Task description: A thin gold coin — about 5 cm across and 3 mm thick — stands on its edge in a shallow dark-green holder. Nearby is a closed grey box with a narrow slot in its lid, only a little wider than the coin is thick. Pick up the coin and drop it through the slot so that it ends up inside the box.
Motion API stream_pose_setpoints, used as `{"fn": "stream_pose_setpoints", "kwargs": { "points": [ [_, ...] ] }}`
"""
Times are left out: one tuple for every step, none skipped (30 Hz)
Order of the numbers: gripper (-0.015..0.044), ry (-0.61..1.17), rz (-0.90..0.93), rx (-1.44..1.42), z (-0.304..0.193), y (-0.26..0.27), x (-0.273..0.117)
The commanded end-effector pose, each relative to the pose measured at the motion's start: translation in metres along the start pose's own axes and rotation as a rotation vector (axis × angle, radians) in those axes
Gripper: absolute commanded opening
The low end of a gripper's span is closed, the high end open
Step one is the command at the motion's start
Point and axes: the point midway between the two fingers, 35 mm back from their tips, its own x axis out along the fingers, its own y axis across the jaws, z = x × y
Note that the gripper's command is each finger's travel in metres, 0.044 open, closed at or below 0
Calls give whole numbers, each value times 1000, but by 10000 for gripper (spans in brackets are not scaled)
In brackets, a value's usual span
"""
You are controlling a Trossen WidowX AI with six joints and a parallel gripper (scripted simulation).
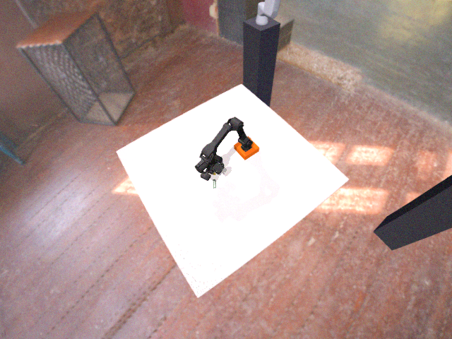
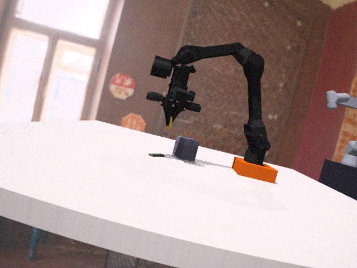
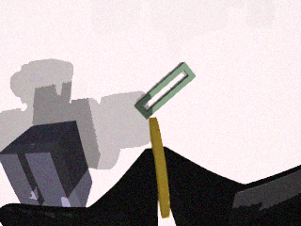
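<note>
The coin [image 3: 161,169] is hanging edge-on between the fingers of the gripper [image 2: 170,119], pinched by its upper part so that a gold sliver is showing below the fingertips in the exterior view. The jaws are standing almost closed, clamped on the coin's thin faces. The coin is riding high in the air, well above the bench top, and no part of it is touching anything but the fingers.

Below it, the dark-green holder [image 3: 165,89] is lying vacated on the white bench [image 2: 86,178], its narrow trough showing nothing inside. The grey box [image 2: 185,148] is sitting just beside the holder, on the side nearer the arm's orange base [image 2: 254,170]. Both are resting in the middle of the bench, well away from every edge and corner, with the base toward the far edge in the exterior view.

In the wrist view the box is appearing at lower left, so the coin is not yet hanging over it, and the slot [image 3: 25,169] is not showing on the dark lid.

The carrying step appears to be in hand: pick-up done, drop not yet made. The next move probably calls for shifting the coin over the lid, turning the wrist until the coin's plane is running along the slot, lowering, then releasing.
</note>
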Motion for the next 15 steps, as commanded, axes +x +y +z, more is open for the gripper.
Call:
{"fn": "stream_pose_setpoints", "kwargs": {
  "points": [
    [0,-1,-2,-4,-7,11,-1],
    [0,-1,-2,-4,-8,13,-1],
    [0,-1,-1,-4,-10,15,-1],
    [0,-1,-1,-4,-11,17,-2],
    [0,-1,-1,-4,-13,19,-2],
    [0,0,-1,-4,-14,21,-2],
    [0,0,-1,-4,-15,23,-2],
    [0,0,0,-4,-17,26,-2],
    [0,0,0,-4,-18,28,-2],
    [0,0,0,-4,-20,30,-2],
    [0,0,0,-4,-21,33,-2],
    [0,0,1,-4,-22,35,-2],
    [0,1,1,-4,-24,37,-2],
    [0,1,1,-4,-25,39,-2],
    [0,1,1,-4,-26,42,-2]
  ]
}}
